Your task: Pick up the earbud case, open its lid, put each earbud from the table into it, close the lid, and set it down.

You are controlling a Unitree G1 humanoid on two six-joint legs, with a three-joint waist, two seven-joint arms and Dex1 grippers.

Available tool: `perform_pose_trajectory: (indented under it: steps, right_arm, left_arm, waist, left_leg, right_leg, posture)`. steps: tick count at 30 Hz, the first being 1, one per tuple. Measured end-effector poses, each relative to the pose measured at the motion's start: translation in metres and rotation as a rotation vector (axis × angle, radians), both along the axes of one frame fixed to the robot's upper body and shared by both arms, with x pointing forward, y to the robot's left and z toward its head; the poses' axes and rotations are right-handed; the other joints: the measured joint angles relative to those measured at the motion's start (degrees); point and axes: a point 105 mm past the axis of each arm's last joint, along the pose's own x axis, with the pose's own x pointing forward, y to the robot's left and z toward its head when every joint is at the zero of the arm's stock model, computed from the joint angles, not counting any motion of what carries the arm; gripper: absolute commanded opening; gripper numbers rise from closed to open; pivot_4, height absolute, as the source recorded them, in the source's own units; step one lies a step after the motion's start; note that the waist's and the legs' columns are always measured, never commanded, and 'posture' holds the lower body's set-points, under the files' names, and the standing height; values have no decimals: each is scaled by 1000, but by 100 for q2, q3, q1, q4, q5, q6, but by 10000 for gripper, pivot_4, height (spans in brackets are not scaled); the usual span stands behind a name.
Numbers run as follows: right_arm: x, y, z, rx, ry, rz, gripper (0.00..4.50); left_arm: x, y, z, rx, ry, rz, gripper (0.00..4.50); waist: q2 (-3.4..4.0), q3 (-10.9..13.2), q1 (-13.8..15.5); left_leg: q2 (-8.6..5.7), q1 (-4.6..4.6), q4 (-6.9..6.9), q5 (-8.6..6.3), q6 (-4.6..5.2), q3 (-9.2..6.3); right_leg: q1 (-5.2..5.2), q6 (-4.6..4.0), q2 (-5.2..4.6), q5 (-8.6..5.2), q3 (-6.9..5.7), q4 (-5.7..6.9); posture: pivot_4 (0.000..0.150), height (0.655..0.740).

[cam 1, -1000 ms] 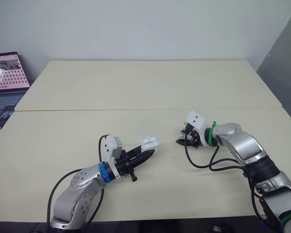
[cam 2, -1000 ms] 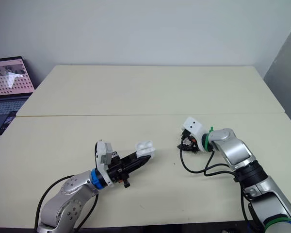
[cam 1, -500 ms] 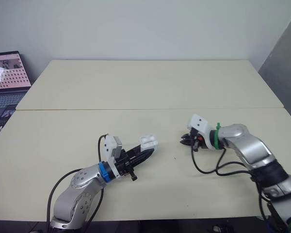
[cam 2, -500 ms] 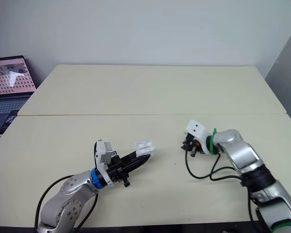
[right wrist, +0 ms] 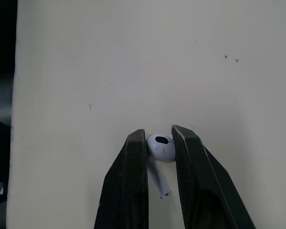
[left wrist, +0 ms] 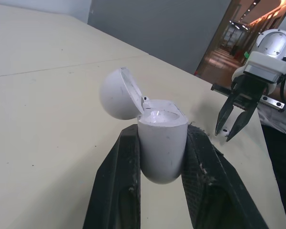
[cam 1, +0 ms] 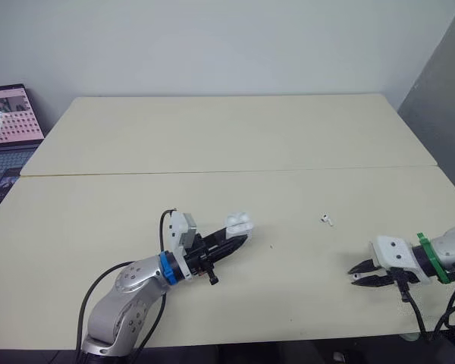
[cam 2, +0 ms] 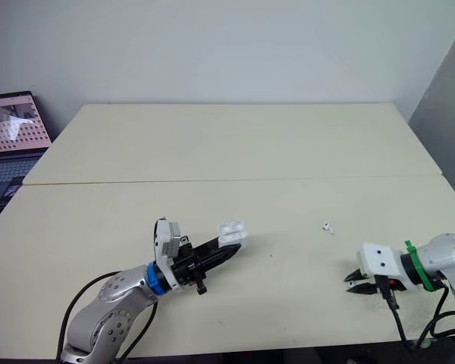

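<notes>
- My left pincer [cam 1: 240,241] grips the earbud case [left wrist: 162,138] near the middle of the table [cam 1: 212,136], with the lid [left wrist: 115,93] swung open.
- My right pincer [cam 1: 352,276], at the near right, is closed on 1 earbud [right wrist: 161,148].
- The other earbud [cam 1: 327,220] lies on the table between the 2 pincers, slightly farther back.
- I judge this to be the loading step. Next I must carry the held earbud left and seat it stem-first in the case.

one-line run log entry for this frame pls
left gripper: shut on earbud case, lid open | right gripper: shut on held earbud | loose earbud: on table, between grippers
</notes>
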Motion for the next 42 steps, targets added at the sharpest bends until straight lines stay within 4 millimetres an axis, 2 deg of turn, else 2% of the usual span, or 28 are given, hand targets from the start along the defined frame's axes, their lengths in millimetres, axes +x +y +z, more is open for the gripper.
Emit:
perform_pose_trajectory:
  steps: [1,2,6,13,18,22,26,42]
  right_arm:
    - [1,-2,-1,-16,-3,-4,3928]
    - [2,-5,-1,-33,-5,-11,11145]
    - [3,-14,1,-112,-1,-51,24208]
    - [4,-25,13,-303,-25,-112,24208]
    - [7,-4,22,-344,-87,-68,24208]
    - [3,8,17,-379,-100,15,24208]
    - [0,7,9,-422,-82,38,24208]
    - [2,10,8,-481,-112,132,24208]
  left_arm:
    - [0,0,0,1,0,-1,7541]
    - [0,0,0,5,0,-4,7541]
    - [-1,-2,1,7,-5,-20,7541]
    - [0,-3,2,10,-15,-32,7541]
    - [-1,-5,0,16,-9,-39,7541]
    - [-1,-5,-1,21,-8,-44,7541]
    - [-1,-5,-1,24,-9,-43,7541]
    - [-1,-5,0,29,-21,-40,7541]
  waist:
    - [0,0,4]
    - [0,0,10]
    - [1,1,28]
    - [9,2,26]
    - [9,2,33]
    - [9,2,32]
    - [9,2,33]
    - [9,2,30]
  left_leg:
    - [0,-1,0,0,0,-1]
    - [-1,-2,1,0,0,-2]
    - [-3,-3,1,0,0,-3]
    - [-1,-2,1,0,-1,-4]
    - [-1,-7,1,0,-1,-7]
    - [-3,-7,1,0,-1,-6]
    - [-3,-6,1,0,-1,-5]
    - [-2,-6,1,0,-1,-7]
  right_leg:
    - [0,0,0,0,-1,0]
    - [0,0,-1,0,0,-1]
    - [0,0,-4,0,0,-1]
    - [0,0,-3,0,0,-1]
    - [-2,0,-3,0,-1,-4]
    - [-1,0,-5,0,-3,-5]
    - [-2,0,-5,0,-3,-4]
    - [-2,0,-5,0,-5,-4]
  posture:
    - [1500,7400]
    - [1500,7400]
    - [1500,7400]
    - [1500,7400]
    - [1500,7400]
    - [1500,7400]
    - [1500,7400]
    - [1500,7400]
